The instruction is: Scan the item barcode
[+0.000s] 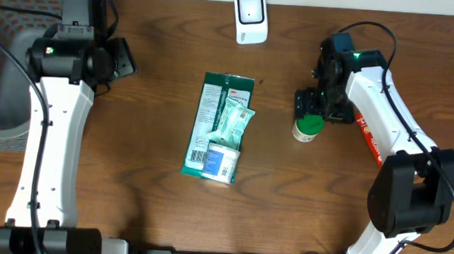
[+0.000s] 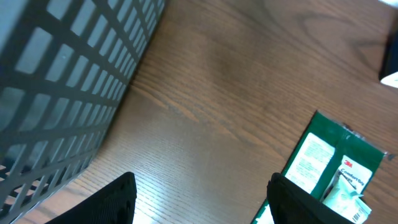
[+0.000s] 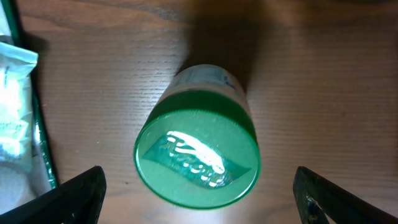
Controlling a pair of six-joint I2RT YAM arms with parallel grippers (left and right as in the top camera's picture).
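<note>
- Brown wood surface (image 1: 144, 216), 2 arms, 1 at each side.
- Bottle (image 3: 196, 155): green cap, pale body with a printed label. It stands on the surface right of centre, directly below the right arm's wrist. No barcode can be made out on it in any view.
- Right gripper (image 3: 198, 196): jaws wide apart, 1 finger at each lower corner of the wrist view, with the bottle between them. There is a clear gap on both sides and no contact shows.
- Scanner (image 1: 251, 18): small white unit at the far edge of the surface, centre. It is well apart from the bottle.
- Flat green pack (image 1: 209, 114): lies mid-surface, left of the bottle, long side running near to far.
- Smaller pale pack (image 1: 235, 121): lies on top of the green pack, toward its right edge.
- Left gripper (image 2: 199, 205): jaws apart with nothing between them. It hangs over bare wood at the far left, with the green pack's corner just past its right finger.
- Grey plastic basket (image 2: 62, 81): stands at the left edge of the surface, just beside the left arm.
</note>
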